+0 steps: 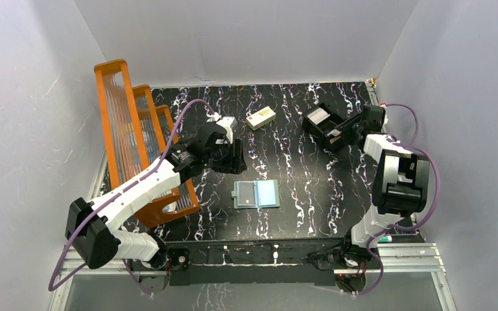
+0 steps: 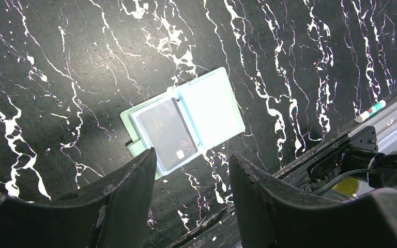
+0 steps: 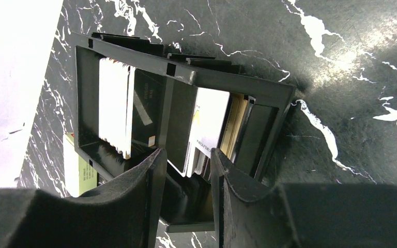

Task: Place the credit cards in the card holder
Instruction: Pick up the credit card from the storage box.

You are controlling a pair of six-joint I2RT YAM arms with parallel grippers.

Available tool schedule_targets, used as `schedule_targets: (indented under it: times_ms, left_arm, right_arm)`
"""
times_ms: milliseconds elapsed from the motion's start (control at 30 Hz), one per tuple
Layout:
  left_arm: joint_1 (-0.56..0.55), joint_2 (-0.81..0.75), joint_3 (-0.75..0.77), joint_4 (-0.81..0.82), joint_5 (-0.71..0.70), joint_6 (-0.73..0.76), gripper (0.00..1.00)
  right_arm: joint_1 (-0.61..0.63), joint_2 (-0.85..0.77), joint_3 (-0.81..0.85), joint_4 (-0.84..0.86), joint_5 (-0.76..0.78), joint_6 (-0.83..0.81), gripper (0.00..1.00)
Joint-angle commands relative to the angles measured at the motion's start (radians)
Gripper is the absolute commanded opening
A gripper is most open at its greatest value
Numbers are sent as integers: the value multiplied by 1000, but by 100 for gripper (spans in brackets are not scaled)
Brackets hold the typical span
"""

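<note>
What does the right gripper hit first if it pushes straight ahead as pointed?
Most likely the upright credit cards in the black tray; the right gripper points at their near edges, jaws apart. Depth unclear.

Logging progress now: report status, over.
Left gripper open, near the card holder. Holder lies open, one dark card inside. Right gripper at the black tray, jaws astride its cards, grip unclear. Nothing blocking the holder.

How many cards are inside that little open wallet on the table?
1: a dark card marked VIP lies in the card holder, in its left half seen from overhead. Others could hide beneath it. More cards stand outside it, in the black tray.
</note>
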State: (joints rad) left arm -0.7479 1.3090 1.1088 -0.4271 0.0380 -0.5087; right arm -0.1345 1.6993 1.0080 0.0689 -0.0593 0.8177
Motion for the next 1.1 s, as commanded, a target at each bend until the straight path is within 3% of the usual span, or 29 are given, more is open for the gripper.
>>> schedule_targets:
  times_ms: [0, 800, 967, 1067]
  left_arm:
    - [1, -10, 26, -9, 16, 4, 53]
    - [1, -28, 21, -1, 5, -9, 53]
    - [1, -24, 20, 3, 8, -11, 53]
    - [1, -20, 22, 4, 9, -13, 53]
  right_arm:
    - [-9, 16, 43, 58, -8, 28, 45]
    - [-12, 95, 47, 74, 0, 67, 46]
    - [-12, 88, 9, 171, -30, 60, 42]
    - [-11, 82, -3, 196, -32, 61, 33]
